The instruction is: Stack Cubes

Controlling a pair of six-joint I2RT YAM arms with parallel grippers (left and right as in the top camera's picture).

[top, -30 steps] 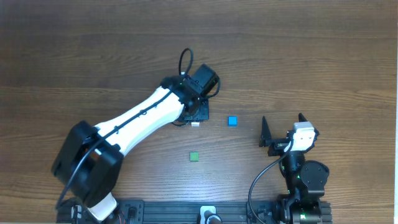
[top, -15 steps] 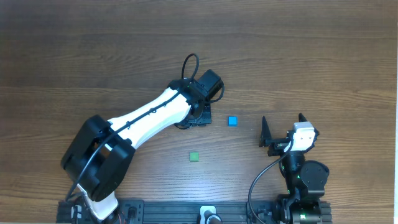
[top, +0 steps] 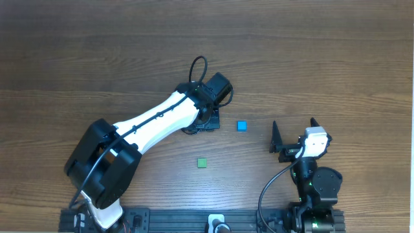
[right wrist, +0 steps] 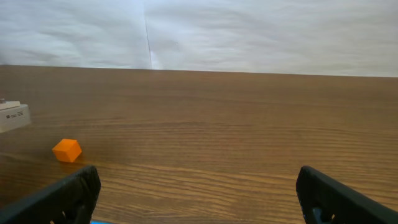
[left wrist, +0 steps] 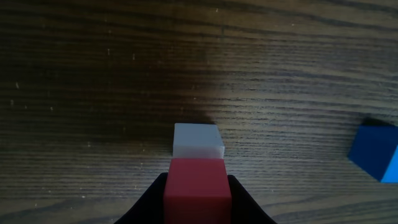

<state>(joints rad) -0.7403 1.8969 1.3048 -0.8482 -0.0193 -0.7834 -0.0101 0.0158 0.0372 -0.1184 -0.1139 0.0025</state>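
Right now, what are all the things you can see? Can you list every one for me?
table: one, brown wood, under everything
red block: one, red, held in the left hand
white block: one, white, on the table right under the red block
blue block: one, blue, on the table, off to the side of the white block
green block: one, green, on the table, closer to the arm bases
orange block: one, orange, on the table far ahead of the right hand
wrist camera: one, white, on the left hand
left hand: one, black, shut on the red block
right hand: one, black, open, holding nothing
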